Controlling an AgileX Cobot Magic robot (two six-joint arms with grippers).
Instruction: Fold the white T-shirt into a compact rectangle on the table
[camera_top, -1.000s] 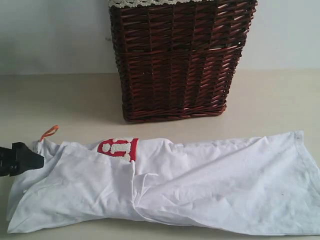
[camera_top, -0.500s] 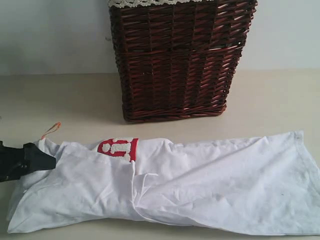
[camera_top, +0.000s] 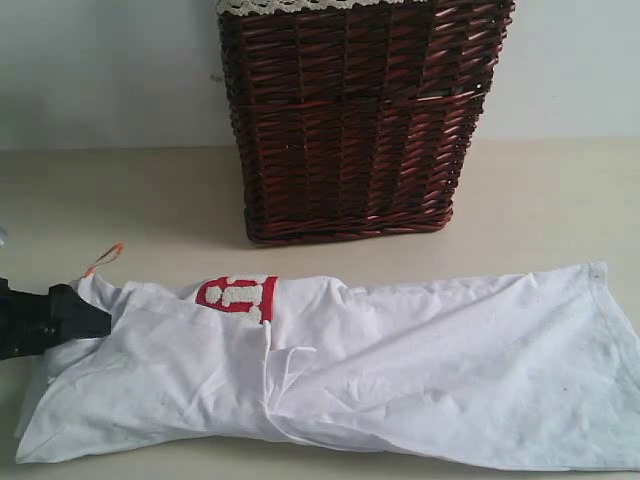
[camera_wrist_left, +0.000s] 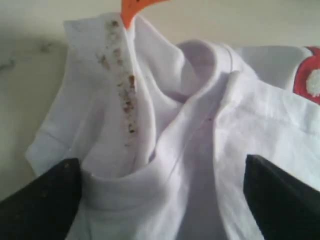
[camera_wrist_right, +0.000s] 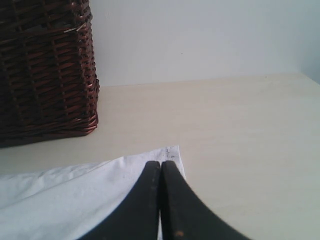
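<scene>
Nearest in, the white T-shirt (camera_top: 400, 370) lies stretched out in a long, wrinkled band across the front of the tabletop (camera_top: 150, 200), collar end to the left, hem end to the right. The left pincer (camera_wrist_left: 160, 200) sits right at that collar end, spread wide. One dark finger (camera_wrist_left: 40, 200) stands on each side of the bunched neck opening, and the cloth between them is loose, not squeezed. The wrist view shows the collar (camera_wrist_left: 200, 65) rumpled and standing up just ahead of the fingertips, with brown specks (camera_wrist_left: 122, 85) running down its inner band. The orange tag (camera_wrist_left: 132, 7) pokes out just past that, on the far side of the collar from the pincer.

Over at the hem end, the right pincer (camera_wrist_right: 161, 165) is pressed together, both fingers flush against each other. Its tips are held high, well clear of the shirt. They do not touch the cloth, or have any of it caught between them.

A little further back on the shirt, the fuzzy white letters outlined in red (camera_top: 240, 297) show at the top fold, right of the collar. Beyond that comes a strip of bare tabletop, then the dark wicker basket (camera_top: 350, 130), apart from the shirt, with white lace trim (camera_top: 300, 5) along its rim. Behind it all is the pale wall (camera_top: 100, 70).
</scene>
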